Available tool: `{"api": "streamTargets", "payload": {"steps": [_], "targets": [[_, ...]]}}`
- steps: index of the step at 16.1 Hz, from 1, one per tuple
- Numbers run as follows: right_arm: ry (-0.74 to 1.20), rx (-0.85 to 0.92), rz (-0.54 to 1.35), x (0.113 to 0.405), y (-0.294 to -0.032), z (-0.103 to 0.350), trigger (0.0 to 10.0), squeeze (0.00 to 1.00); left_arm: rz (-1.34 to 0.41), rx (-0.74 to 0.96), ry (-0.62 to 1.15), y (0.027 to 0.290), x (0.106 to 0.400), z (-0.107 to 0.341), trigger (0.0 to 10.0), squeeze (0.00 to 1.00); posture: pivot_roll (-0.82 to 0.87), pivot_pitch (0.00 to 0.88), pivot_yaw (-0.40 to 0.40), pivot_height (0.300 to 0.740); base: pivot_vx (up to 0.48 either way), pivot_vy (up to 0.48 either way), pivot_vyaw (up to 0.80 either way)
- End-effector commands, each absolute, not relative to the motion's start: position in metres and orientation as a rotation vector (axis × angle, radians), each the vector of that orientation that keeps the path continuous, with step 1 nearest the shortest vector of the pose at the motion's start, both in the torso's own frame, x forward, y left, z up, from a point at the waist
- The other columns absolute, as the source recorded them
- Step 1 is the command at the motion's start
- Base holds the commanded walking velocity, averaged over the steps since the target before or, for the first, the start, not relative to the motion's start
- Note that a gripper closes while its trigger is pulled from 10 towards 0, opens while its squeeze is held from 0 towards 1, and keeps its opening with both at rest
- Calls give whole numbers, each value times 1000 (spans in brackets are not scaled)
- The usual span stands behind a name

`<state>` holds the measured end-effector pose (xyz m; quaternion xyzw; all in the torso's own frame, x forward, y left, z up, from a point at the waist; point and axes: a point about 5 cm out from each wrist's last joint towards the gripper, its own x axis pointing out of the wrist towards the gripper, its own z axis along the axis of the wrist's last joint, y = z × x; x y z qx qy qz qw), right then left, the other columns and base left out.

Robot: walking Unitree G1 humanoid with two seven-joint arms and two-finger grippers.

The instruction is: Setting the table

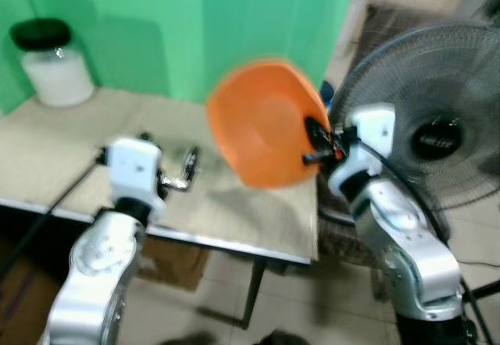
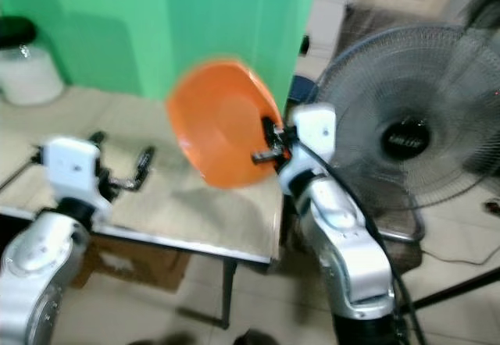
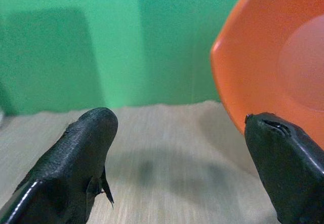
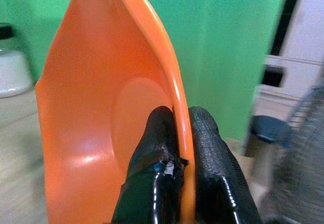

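Note:
An orange plate [image 1: 262,122] hangs tilted on edge above the right end of the table [image 1: 62,158], blurred by motion. My right gripper [image 1: 316,144] is shut on its rim, one finger [image 4: 154,148] on the inner face and the other behind. The plate [image 4: 101,122] shows its shallow round well in the right wrist view. My left gripper [image 1: 186,169] is open well above the table's middle, left of the plate, nothing between its fingers [image 3: 76,158]. The plate's edge [image 3: 263,67] shows behind that gripper's right finger in the left wrist view.
A white jar with a black lid [image 1: 51,64] stands at the table's back left corner. A green wall [image 1: 195,25] rises behind. A standing fan [image 1: 437,126] is close on my right, beside the table's right edge. Cardboard lies on the tile floor under the table.

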<state>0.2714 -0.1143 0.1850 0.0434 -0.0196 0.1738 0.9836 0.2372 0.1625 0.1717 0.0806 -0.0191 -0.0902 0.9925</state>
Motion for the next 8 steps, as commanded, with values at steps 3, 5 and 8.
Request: {"api": "streamTargets", "payload": {"steps": [3,5,8], "targets": [[-97,88,361,269,-113,197,10000,0,-168,179,-53,165,236,175,10000,0,97,0,-82,740,0,0,-800],[-105,73,356,270,-114,197,10000,0,-171,178,-50,163,236,174,10000,0,91,0,-72,740,0,0,-800],[-107,62,352,269,-114,198,10000,0,-190,179,-50,161,239,175,10000,0,79,0,-57,740,0,0,-800]]}}
